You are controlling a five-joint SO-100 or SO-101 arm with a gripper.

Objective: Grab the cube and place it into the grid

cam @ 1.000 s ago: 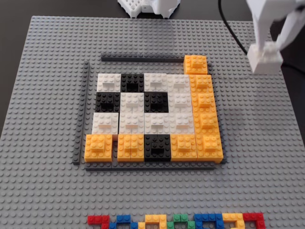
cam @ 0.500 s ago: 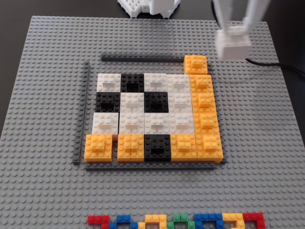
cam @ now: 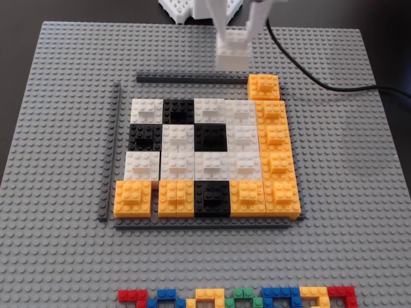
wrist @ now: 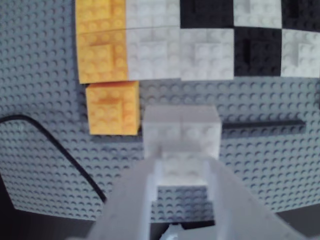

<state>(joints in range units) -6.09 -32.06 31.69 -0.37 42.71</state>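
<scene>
Gripping cube (cam: 232,54) (above grid (cam: 207,156)): gripper (cam: 232,40)

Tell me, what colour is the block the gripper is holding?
White. The cube in the gripper shows best in the wrist view.

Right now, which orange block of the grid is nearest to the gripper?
The lone orange block at the grid's top right corner in the fixed view. It sticks out above the top row, just right of the gripper holding the white cube.

Studded plastic cube (wrist: 181,131), seemingly matt baseplate (cam: 58,128), glossy grid (cam: 205,157)
</scene>
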